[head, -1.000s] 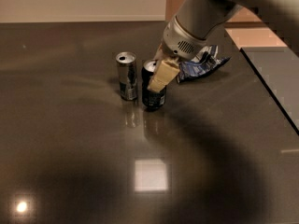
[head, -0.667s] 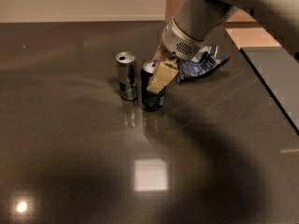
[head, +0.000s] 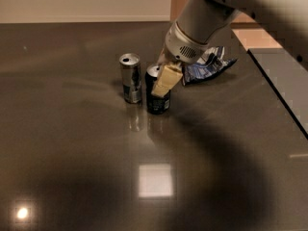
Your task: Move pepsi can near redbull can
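Camera view is showing us the pepsi can (head: 159, 104) standing just right of the redbull can (head: 131, 81), which we are judging as placed; the gripper (head: 161, 83) is sitting at the pepsi can, though we cannot tell whether it is clasping it, and its retreat is remaining.

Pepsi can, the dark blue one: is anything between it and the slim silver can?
Nothing visible. The dark navy pepsi can stands just right of the slim silver redbull can, the gripper at it.
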Controlling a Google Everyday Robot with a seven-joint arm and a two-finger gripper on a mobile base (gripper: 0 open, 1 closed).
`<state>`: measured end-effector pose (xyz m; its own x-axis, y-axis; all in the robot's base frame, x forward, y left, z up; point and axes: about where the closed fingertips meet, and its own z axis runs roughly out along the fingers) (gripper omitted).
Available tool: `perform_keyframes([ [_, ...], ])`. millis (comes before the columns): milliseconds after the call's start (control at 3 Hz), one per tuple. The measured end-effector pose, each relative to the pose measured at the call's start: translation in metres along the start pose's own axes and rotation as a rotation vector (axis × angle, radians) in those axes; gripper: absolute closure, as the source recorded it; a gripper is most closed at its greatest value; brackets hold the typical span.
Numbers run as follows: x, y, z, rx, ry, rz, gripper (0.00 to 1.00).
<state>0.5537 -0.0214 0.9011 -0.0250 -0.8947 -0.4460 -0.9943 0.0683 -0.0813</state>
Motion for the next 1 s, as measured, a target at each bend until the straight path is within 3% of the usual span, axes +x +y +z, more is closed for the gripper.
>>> perform_keyframes([
  [667,-0.0022,0.0009,0.0015,-0.001,0.0,-0.004,0.08],
  [1000,-0.003,0.0012,0.002,-0.002,0.0,-0.006,0.0],
])
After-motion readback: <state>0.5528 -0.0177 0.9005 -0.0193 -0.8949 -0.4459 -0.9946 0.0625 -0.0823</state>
